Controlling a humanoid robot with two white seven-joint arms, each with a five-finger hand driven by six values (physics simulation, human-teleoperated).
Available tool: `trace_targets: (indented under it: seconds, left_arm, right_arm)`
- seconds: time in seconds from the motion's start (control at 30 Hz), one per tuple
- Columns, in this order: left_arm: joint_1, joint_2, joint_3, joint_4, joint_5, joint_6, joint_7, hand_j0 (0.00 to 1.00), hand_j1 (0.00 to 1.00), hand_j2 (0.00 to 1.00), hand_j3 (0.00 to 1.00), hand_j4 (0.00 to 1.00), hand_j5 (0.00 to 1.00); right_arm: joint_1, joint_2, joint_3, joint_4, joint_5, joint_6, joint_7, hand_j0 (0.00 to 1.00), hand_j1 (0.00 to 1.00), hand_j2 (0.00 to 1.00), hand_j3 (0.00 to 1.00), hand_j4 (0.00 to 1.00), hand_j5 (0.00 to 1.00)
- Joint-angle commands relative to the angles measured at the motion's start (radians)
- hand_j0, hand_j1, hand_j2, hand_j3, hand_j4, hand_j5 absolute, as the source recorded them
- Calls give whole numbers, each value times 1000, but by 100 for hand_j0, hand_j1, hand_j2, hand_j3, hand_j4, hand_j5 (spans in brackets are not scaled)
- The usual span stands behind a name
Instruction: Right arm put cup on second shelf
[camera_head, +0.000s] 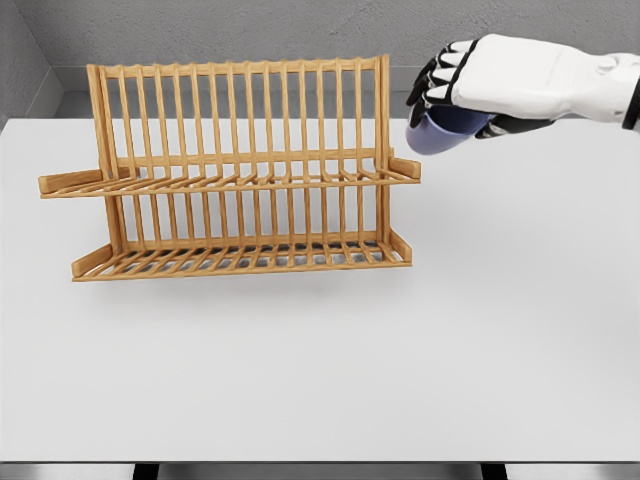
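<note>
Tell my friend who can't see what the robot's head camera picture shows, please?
A white robot right hand holds a blue cup in the air, just past the upper right corner of a wooden two-shelf dish rack. The rack stands on a white table, and both its shelves are empty.

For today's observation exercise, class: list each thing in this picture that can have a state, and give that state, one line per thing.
right hand: raised above the table, fingers closed around the cup.
cup: blue, held in the air, right of the rack's top corner, not on any shelf.
rack: wooden, upright on the table, both shelves bare.
table: white, carries only the rack.
left hand: not in view.
</note>
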Motion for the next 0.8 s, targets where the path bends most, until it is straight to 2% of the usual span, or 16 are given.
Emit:
trace_targets:
  seconds: [0.0,0.2,0.37,0.5,0.6,0.77]
  left_arm:
    - [0,0,0,0,0,0,0,100,100,100,100,100,100]
    - [0,0,0,0,0,0,0,100,100,100,100,100,100]
    - [0,0,0,0,0,0,0,100,100,100,100,100,100]
    - [0,0,0,0,0,0,0,100,100,100,100,100,100]
    - [0,0,0,0,0,0,0,100,100,100,100,100,100]
    - [0,0,0,0,0,0,0,100,100,100,100,100,100]
  right_arm:
    - [0,1,-1,-40,-5,3,-2,63,63,63,63,63,63]
    - [-5,10,-3,-63,-5,2,-2,63,63,63,63,63,63]
    - [-9,62,2,-69,-5,-1,-2,63,63,63,63,63,63]
    - [-8,79,14,-67,-5,-1,-2,63,63,63,63,63,63]
    - [-5,80,63,-67,1,0,-2,63,63,63,63,63,63]
    - [-3,88,78,-67,17,3,-2,65,65,65,65,65,65]
